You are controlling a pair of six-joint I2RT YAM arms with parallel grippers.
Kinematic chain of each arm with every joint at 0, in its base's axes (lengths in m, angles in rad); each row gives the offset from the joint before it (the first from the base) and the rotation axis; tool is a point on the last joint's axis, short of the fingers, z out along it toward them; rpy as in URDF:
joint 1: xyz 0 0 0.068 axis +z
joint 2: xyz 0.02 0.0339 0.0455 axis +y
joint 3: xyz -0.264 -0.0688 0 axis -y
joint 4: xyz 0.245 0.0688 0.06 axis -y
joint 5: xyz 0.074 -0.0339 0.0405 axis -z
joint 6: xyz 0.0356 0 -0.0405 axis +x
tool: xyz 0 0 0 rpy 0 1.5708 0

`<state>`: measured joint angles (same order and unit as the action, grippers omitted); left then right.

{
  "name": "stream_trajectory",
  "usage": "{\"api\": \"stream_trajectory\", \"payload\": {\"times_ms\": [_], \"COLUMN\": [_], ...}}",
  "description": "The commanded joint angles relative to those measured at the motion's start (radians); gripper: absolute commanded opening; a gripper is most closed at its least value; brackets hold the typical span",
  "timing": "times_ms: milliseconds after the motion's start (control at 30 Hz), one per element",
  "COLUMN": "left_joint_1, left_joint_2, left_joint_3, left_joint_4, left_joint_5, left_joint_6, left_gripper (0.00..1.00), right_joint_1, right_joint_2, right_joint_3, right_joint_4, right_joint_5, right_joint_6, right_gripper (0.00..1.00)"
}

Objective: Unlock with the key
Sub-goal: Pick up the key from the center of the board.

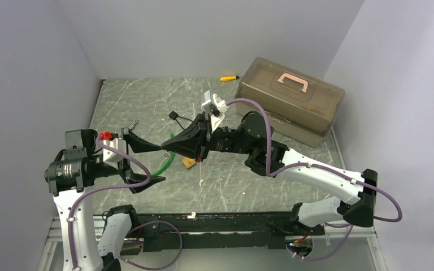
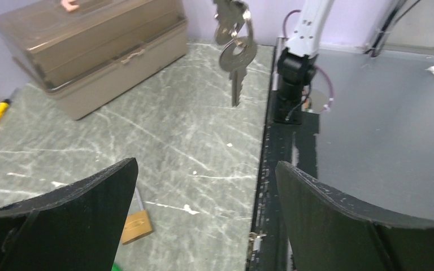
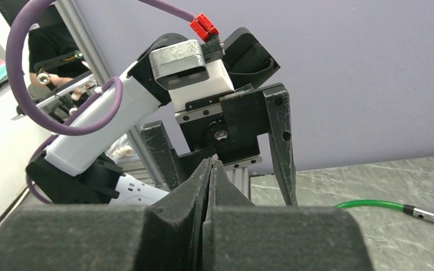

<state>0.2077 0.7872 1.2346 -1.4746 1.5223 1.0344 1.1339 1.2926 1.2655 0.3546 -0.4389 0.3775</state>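
Grey bench (image 1: 147, 96) with a big brown box (image 1: 288, 107) at the back
Wide open, the left gripper (image 2: 206, 164) holds nothing; a small brass padlock (image 2: 135, 224) lies on the bench; the tiny silver key (image 2: 235, 84) hangs in the air from the tightly pinched right gripper (image 3: 211, 162) (on a ring with another key).
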Motion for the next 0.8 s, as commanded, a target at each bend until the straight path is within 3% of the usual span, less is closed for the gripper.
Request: {"api": "stream_trajectory", "payload": {"times_ms": [0,167,267,433,533,667,767], "left_joint_1": [-0.084,-0.189,-0.201,-0.239,-0.243,-0.247,-0.247], "left_joint_2": [-0.021,0.029,0.064,0.047,0.044,0.037,0.017], "left_joint_3": [0.055,0.142,0.177,0.187,0.201,0.202,0.189], "left_joint_4": [0.109,-0.067,-0.079,0.001,-0.007,0.016,0.055], "left_joint_5": [0.242,0.242,0.243,0.242,0.242,0.242,0.242], "left_joint_6": [-0.136,0.01,-0.01,-0.1,-0.097,-0.135,-0.17], "left_gripper": [0.97,0.96,0.92,0.7,0.64,0.42,0.36], "right_joint_1": [0.005,0.004,0.004,0.004,0.004,0.004,0.003], "right_joint_2": [0.02,0.047,0.067,0.1,0.116,0.126,0.119], "right_joint_3": [0.069,0.089,0.106,0.128,0.147,0.153,0.137], "right_joint_4": [0.083,0.121,0.136,0.183,0.203,0.21,0.213], "right_joint_5": [-0.07,-0.112,-0.141,-0.187,-0.216,-0.224,-0.21], "right_joint_6": [0.031,0.056,0.073,0.109,0.12,0.113,0.109], "right_gripper": [0.0,0.0,0.0,0.0,0.0,0.0,0.0]}}
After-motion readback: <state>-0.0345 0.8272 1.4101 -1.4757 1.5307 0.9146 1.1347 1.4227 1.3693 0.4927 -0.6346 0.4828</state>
